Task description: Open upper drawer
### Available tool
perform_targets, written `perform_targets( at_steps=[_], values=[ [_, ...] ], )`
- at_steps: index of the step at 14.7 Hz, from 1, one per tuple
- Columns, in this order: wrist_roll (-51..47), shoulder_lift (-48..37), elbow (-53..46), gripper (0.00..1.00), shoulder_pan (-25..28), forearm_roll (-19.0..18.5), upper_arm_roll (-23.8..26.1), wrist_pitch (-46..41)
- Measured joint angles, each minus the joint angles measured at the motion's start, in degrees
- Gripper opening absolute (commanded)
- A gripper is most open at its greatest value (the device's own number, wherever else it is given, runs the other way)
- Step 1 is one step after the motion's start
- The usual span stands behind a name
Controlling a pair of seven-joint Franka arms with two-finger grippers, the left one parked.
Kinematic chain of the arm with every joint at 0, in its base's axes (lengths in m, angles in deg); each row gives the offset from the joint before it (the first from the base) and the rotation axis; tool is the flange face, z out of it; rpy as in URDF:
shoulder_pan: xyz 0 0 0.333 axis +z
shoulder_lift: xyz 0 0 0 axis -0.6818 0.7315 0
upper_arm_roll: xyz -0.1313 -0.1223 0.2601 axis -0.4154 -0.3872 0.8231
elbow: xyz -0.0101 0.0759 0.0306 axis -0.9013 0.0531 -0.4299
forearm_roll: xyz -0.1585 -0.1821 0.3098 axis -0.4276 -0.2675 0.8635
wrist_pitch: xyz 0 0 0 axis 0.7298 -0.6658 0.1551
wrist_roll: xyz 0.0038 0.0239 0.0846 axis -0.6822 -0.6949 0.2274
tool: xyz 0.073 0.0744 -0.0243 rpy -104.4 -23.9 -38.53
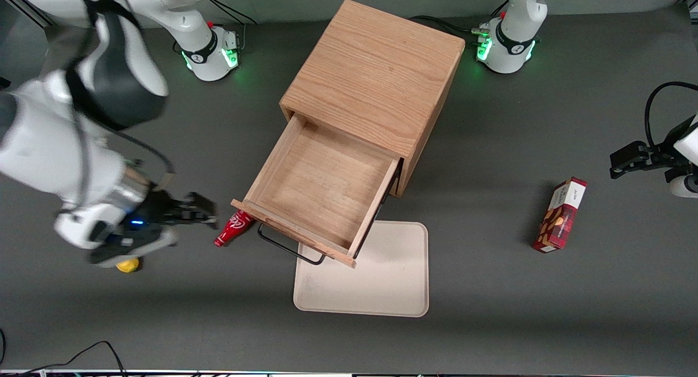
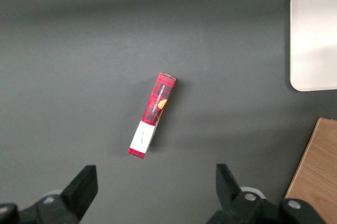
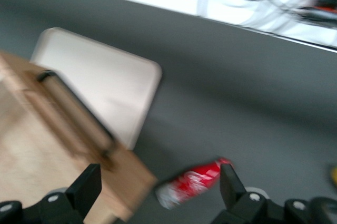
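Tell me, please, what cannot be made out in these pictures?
- Lower drawer: hidden in the front view under the pulled-out upper drawer.
- Red bottle: its end is hidden under that drawer's front; its label is blurred in the right wrist view.
- Yellow object: mostly covered by the gripper, which is open beside the drawer.

A dark grey table (image 1: 545, 322) fills the scene, matte, with soft shadows under whatever stands on it. A boxy wooden cabinet (image 1: 376, 77) sits near the table's middle. On the table in front of the cabinet lies a flat cream tray (image 1: 381, 289) with rounded corners. Black cables (image 1: 82, 355) curl at the table's edge nearest the camera, well apart from the tray. Green light (image 1: 234, 58) glows beside the cabinet.
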Motion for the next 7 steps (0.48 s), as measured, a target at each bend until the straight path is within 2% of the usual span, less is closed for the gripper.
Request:
perform_targets(
  at_steps=[4, 7],
  values=[
    [0.0, -4.5, 1.1, 1.0, -7.4, -1.4, -1.1, -4.7],
    [-2.8, -10.2, 6.9, 1.0, -9.6, -6.5, -1.8, -5.0]
  ],
)
